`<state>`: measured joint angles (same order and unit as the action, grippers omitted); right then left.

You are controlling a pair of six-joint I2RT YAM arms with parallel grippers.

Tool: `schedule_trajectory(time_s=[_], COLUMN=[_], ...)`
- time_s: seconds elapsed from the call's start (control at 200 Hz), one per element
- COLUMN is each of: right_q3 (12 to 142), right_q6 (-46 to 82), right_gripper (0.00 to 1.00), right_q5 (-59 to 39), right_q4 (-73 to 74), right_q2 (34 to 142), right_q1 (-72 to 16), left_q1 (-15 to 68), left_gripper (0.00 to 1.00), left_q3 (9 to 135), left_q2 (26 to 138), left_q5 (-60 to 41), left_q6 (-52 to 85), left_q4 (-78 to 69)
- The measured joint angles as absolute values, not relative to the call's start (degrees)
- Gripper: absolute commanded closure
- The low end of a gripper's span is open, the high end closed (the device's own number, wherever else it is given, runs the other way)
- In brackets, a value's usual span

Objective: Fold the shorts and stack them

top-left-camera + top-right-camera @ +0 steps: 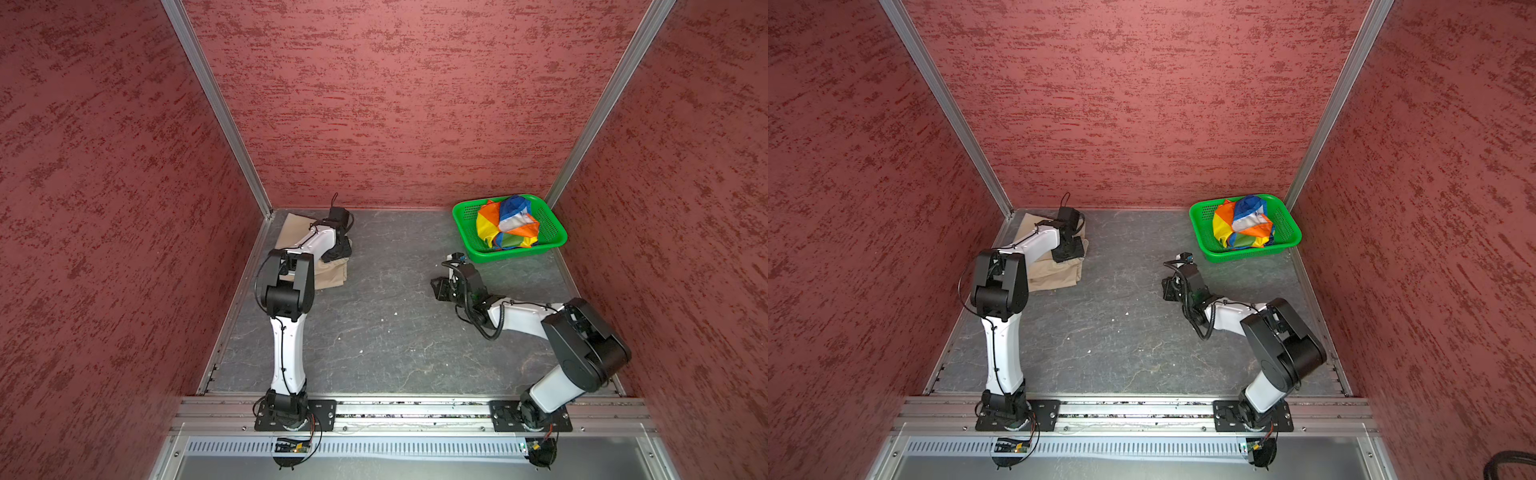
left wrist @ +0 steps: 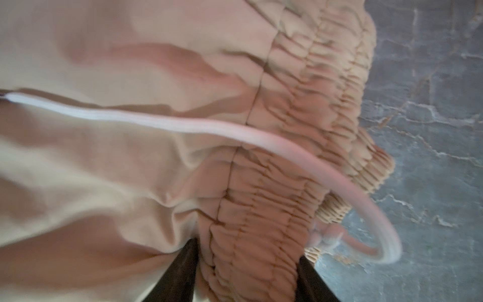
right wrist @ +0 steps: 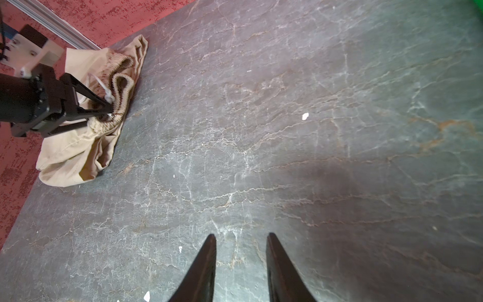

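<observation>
A: The left claw (image 2: 247,249) sits astride the gathered waistband (image 2: 287,130) of the beige shorts (image 1: 330,274). Cloth fills the gap between its jaws, but whether they bite or merely bracket it, I cannot tell.

B: And where are those shorts?

A: At ten o'clock on the grey table (image 1: 395,324), hard in the far corner. They are doubled over and rumpled, with the white drawstring (image 2: 156,123) trailing loose across them.

B: The right claw (image 3: 241,235)?

A: Spread a little and holding nothing. It hovers over bare table just to the three o'clock side of the middle, well apart from both garments.

B: The other pair?

A: The rainbow-striped shorts (image 1: 507,224) lie crumpled in the green basket (image 1: 519,251) at two o'clock, unfolded.

B: So how far along?

A: Early, I'd judge. The beige pair looks part-folded at best: the layers overlap, yet the waistband stands up in a loop and the edges do not line up. Left to do: flatten and finish that fold, lift the striped pair out of the basket, and spread and fold it. Then one pair goes on the other. No stack exists yet.
</observation>
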<state>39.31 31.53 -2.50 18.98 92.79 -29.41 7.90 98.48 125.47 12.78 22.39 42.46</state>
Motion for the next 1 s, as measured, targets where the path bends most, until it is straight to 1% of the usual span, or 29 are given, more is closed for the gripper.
schedule_trajectory(time_s=[0.286, 0.441, 0.546, 0.596, 0.701, 0.741, 0.761, 0.832, 0.877, 0.927, 0.962, 1.002], right_q3=[39.4, 39.7, 39.8, 40.0, 40.1, 40.2, 40.4, 41.2, 41.9, 43.1, 44.2, 45.6], right_q6=[32.4, 32.8, 32.9, 32.8, 32.3, 31.8, 31.6, 30.5, 30.1, 29.3, 29.1, 28.6], right_gripper=[0.67, 0.67, 0.67, 0.66, 0.64, 0.59, 0.55, 0.33, 0.22, 0.13, 0.03, 0.01], right_q5=[-3.9, -4.3, -4.5, -4.4, -3.7, -2.7, -2.0, 1.2, 4.0, 7.0, 8.9, 10.8], right_q4=[19.1, 19.2, 19.2, 18.9, 16.8, 15.2, 14.2, 11.0, 8.5, 5.5, 3.3, 0.7], right_q2=[93.9, 93.9, 93.9, 93.8, 92.5, 91.1, 90.2, 86.3, 83.2, 79.9, 77.7, 75.4], right_q1=[-29.4, -29.4, -29.4, -29.4, -29.4, -29.3, -29.3, -29.1, -28.6, -27.9, -26.9, -25.2], left_q1=[3.7, 3.7, 4.3, 4.8, 7.2, 8.8, 9.5, 12.1, 13.6, 14.5, 14.7, 14.6], left_gripper=[0.48, 0.44, 0.4, 0.37, 0.29, 0.27, 0.25, 0.22, 0.22, 0.22, 0.22, 0.22], left_q3=[100.2, 100.9, 100.9, 100.6, 97.2, 95.4, 94.6, 92.3, 91.1, 90.1, 89.3, 88.1], left_q2=[126.1, 126.1, 125.3, 124.2, 117.6, 113.8, 112.0, 105.6, 101.5, 98.0, 95.7, 93.5], left_q5=[13.1, 12.4, 11.8, 11.9, 13.1, 13.9, 14.2, 14.9, 14.7, 14.3, 13.9, 13.6], left_q6=[20.9, 20.7, 20.9, 21.2, 21.5, 21.5, 21.6, 21.7, 22.2, 22.5, 23.1, 23.8], left_q4=[43.2, 43.3, 43.8, 43.8, 42.5, 41.7, 41.1, 39.0, 37.8, 36.3, 35.3, 34.2])
